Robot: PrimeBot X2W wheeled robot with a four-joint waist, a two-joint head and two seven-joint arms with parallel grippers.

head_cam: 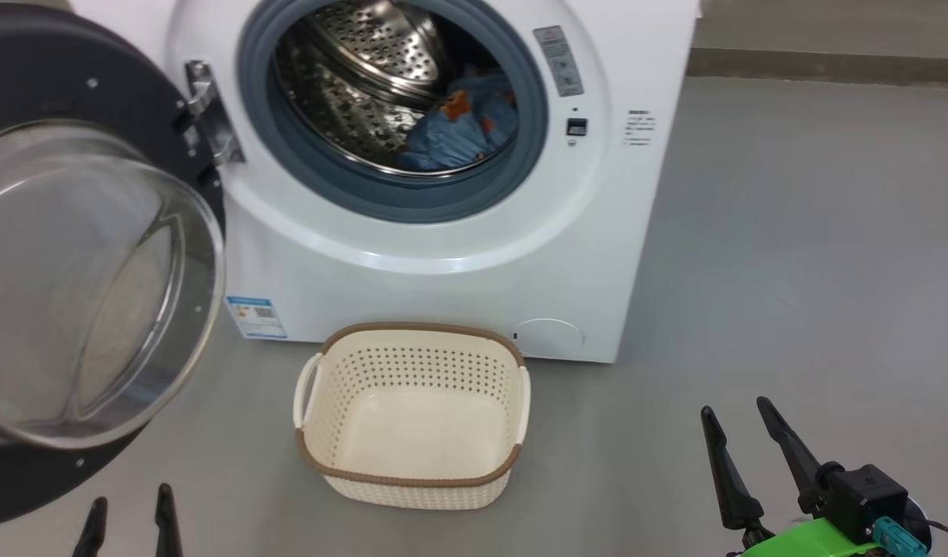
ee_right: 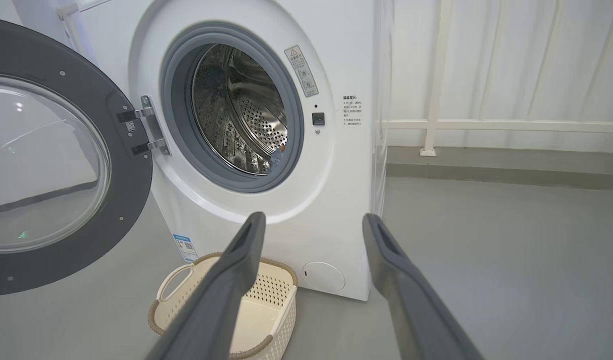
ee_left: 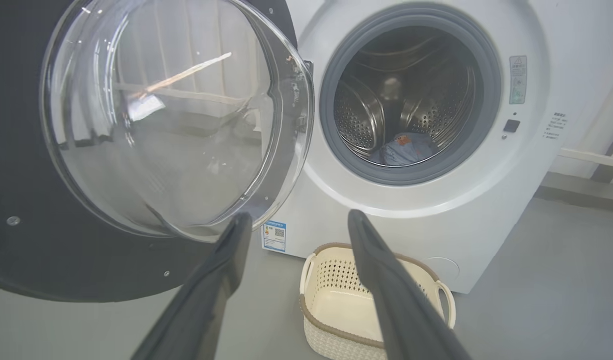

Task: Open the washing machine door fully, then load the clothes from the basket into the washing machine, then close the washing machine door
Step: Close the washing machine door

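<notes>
One bundle of light blue clothes [head_cam: 458, 128] with small orange-brown printed figures lies at the bottom of the dimpled steel drum [head_cam: 342, 100], toward its right side in the head view. A grey-blue rubber gasket [head_cam: 412, 197] rings the drum's mouth in the front of the big white front-loading washing machine [head_cam: 443, 286].

The washing machine door [head_cam: 87, 271], round with a wide glossy black rim and a bulging clear glass bowl, stands wide open to the left on its metal hinge [head_cam: 207, 116], with its inner side facing the robot. A blue label sticker [head_cam: 256, 317] sits low on the machine's left front. A round white service flap [head_cam: 549, 336] sits low on its right.

Just in front of the machine, between sticker and flap, the small cream-white perforated plastic basket [head_cam: 412, 329] stands upright on the grey floor [head_cam: 791, 271]. It has a brown woven-look rim and two white side handles, and its bare bottom is in plain view.

The left gripper [head_cam: 130, 499] shows at the lower left of the head view, below the open door. Its two dark fingers are parted and hold nothing. The right gripper [head_cam: 735, 406] is at the lower right, well to the right of the basket and over bare floor. Its fingers are spread wide with nothing between them.

In the right wrist view, a pale curtain [ee_right: 511, 65] and a white rail [ee_right: 501, 126] run behind the machine.
</notes>
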